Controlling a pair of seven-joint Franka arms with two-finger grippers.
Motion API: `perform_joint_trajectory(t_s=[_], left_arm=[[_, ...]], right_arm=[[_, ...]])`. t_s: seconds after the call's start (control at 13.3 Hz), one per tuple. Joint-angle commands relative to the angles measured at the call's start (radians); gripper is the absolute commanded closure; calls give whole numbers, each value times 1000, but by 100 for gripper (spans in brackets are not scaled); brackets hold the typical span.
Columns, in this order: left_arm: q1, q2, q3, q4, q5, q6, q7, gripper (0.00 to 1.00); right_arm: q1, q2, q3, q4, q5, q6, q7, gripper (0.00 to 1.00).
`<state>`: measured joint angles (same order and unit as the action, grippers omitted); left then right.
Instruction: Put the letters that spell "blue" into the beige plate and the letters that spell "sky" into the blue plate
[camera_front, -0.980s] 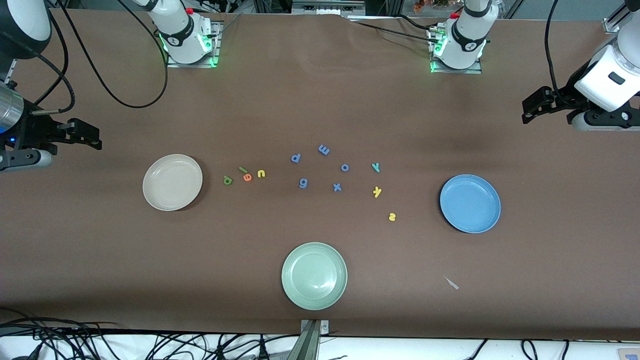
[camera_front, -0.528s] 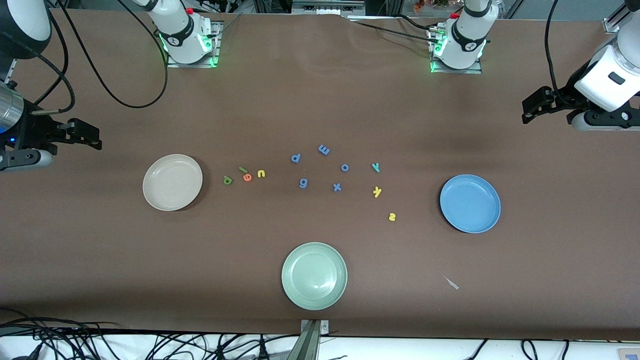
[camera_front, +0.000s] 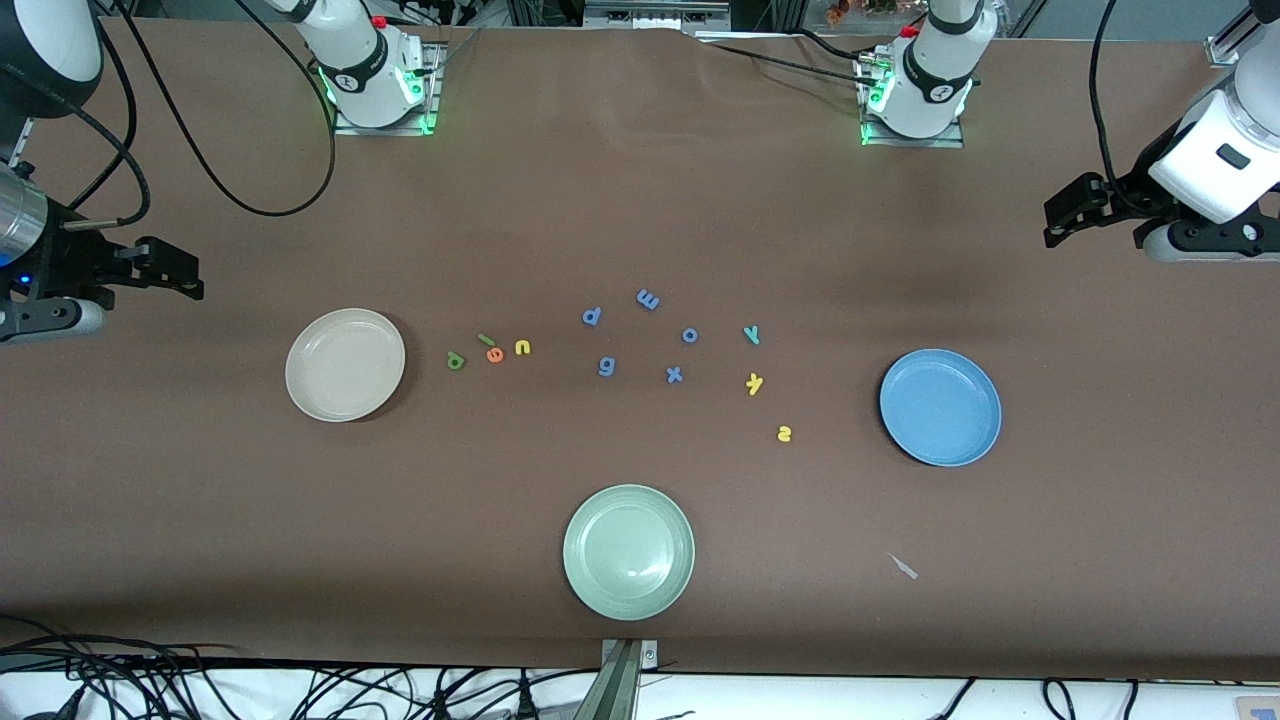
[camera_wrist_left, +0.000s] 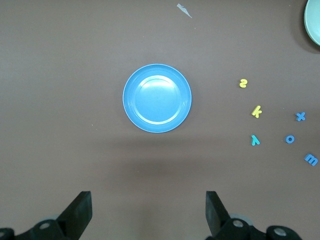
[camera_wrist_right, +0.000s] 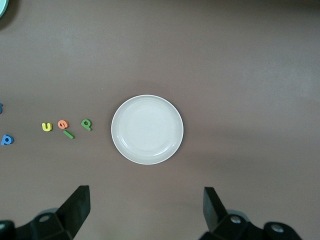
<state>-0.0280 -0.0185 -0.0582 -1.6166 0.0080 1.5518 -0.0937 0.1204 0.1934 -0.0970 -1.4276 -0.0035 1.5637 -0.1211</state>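
Table brown, three plates on it, all empty: beige plate toward my right arm's end, blue plate toward my left arm's, pale green plate nearest the front camera. My right gripper and left gripper hang over the table ends, jaws wide, holding nothing. b, l, e, u lie beside the beige plate; y, k, s near the blue.

In the left wrist view, the pale green plate is cut by the frame edge, well off from the left gripper, whose finger bases run out of frame. In the right wrist view, the right gripper is cropped likewise.
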Motion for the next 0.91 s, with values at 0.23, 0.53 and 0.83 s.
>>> perform_joint_trajectory(t_s=[0.23, 0.53, 0.83], left_arm=[[2, 40, -3, 38, -22, -24, 19, 0], [-3, 69, -25, 37, -25, -29, 17, 0], [-15, 104, -46, 37, -26, -55, 23, 0]], right_arm=[[-10, -3, -3, 10, 0, -7, 8, 0], [-13, 0, -39, 10, 10, -4, 3, 0], [-13, 0, -41, 10, -1, 12, -6, 0]])
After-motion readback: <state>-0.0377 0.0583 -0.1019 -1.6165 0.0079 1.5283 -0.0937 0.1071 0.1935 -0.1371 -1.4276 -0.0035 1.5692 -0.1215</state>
